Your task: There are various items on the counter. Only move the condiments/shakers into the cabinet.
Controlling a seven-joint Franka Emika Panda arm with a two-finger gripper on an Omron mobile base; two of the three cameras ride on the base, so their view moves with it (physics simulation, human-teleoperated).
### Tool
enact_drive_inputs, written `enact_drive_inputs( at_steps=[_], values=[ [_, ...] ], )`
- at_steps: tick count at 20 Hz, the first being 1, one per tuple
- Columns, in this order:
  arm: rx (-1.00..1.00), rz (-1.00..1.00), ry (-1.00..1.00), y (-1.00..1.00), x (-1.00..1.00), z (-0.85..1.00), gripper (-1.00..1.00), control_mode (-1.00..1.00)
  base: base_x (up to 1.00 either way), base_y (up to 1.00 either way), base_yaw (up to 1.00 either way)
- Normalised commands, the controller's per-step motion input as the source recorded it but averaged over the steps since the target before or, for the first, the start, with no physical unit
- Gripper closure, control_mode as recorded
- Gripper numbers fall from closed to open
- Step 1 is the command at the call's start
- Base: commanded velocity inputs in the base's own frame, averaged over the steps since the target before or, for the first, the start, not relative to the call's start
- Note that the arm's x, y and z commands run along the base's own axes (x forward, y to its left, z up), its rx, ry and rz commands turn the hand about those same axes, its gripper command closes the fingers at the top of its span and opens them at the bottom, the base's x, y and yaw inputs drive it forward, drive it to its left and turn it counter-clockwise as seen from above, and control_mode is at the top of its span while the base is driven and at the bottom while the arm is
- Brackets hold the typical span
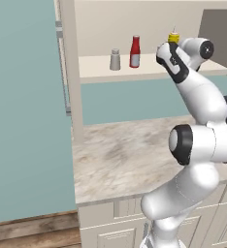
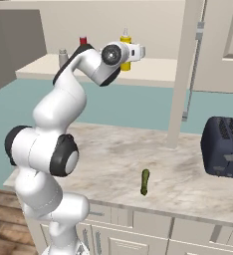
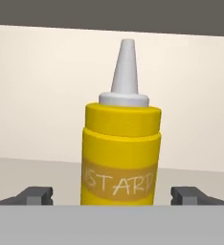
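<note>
On the counter (image 2: 113,164) nearest the base lies the green vegetable (image 2: 145,182), which is not to be moved. Higher, the gripper (image 3: 113,197) stands wide open, fingertips (image 3: 37,195) clear on both sides of the yellow squeeze bottle (image 3: 121,153), holding nothing. The bottle stands upright on the cabinet (image 1: 135,72) shelf beside the red bottle (image 1: 135,52) and grey shaker (image 1: 115,59). Placement appears complete; the next move calls for a straight retreat.

The left base view looks forward from behind the arm's left side, down over the table (image 1: 115,155) toward the far cabinet shelf (image 1: 149,70). The right base view faces the same table and shelf from behind the right side. The hand view sits very near the yellow squeeze bottle (image 3: 121,153), looking level into the cabinet.
</note>
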Motion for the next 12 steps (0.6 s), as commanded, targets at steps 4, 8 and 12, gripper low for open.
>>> enact_drive_inputs(
  at_steps=[4,8,12],
  values=[
    [0.0,0.0,0.0,0.0,-0.83,0.0,-1.0,-1.0,0.0,0.0,0.0],
    [0.0,0.0,-0.04,0.0,-1.0,-0.06,-1.0,-1.0,0.0,0.0,0.0],
    [0.0,0.0,-0.09,0.0,-1.0,-0.2,-1.0,-1.0,0.0,0.0,0.0]
  ],
)
